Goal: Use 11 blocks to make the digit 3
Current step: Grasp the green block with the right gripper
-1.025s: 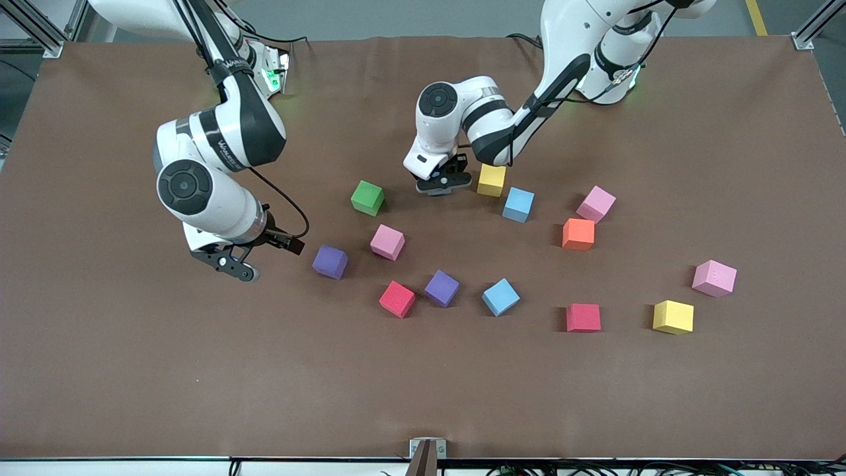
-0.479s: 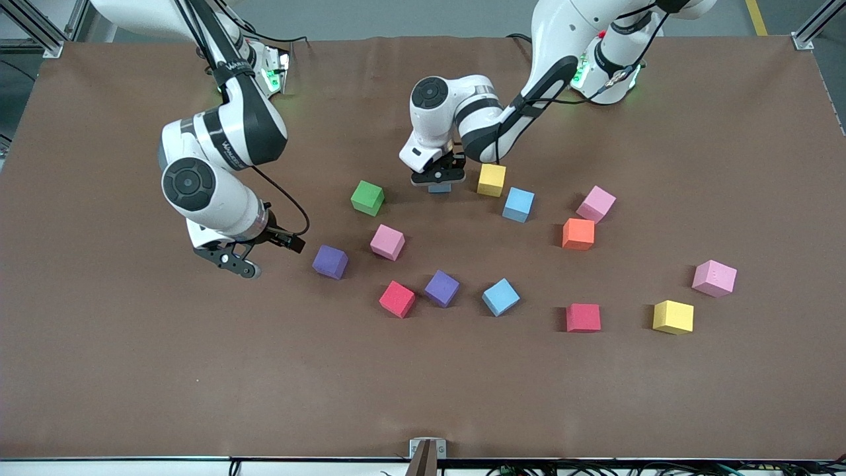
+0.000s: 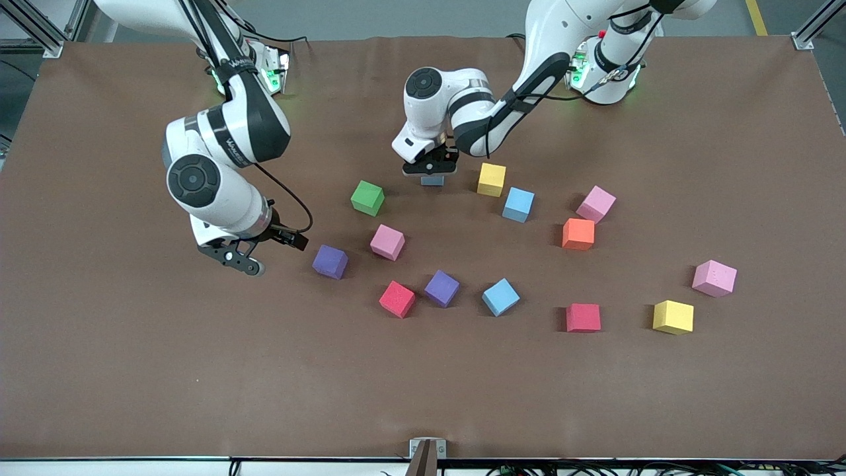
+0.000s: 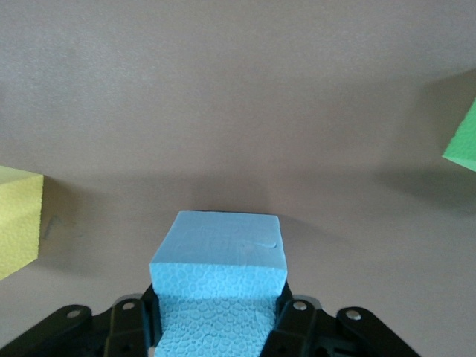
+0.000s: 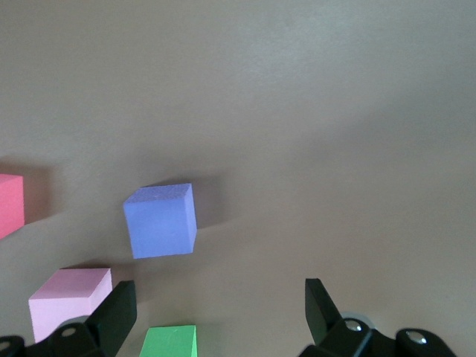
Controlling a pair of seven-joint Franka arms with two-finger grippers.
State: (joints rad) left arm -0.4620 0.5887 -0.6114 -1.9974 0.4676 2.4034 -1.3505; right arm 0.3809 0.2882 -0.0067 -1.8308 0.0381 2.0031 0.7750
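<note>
The right claw (image 3: 246, 256) hangs wide open and empty above the table (image 3: 132, 370), beside a purple block (image 3: 330, 262). Farther off, the left claw (image 3: 431, 173) grips a light blue block (image 4: 218, 286) between the green block (image 3: 367, 198) and a yellow block (image 3: 492, 180).

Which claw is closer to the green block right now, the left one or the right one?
Left. The left claw, shut on a light blue block, hangs just beside the green block, toward the robots' bases. The right claw hovers open farther off, beside the purple block.
</note>
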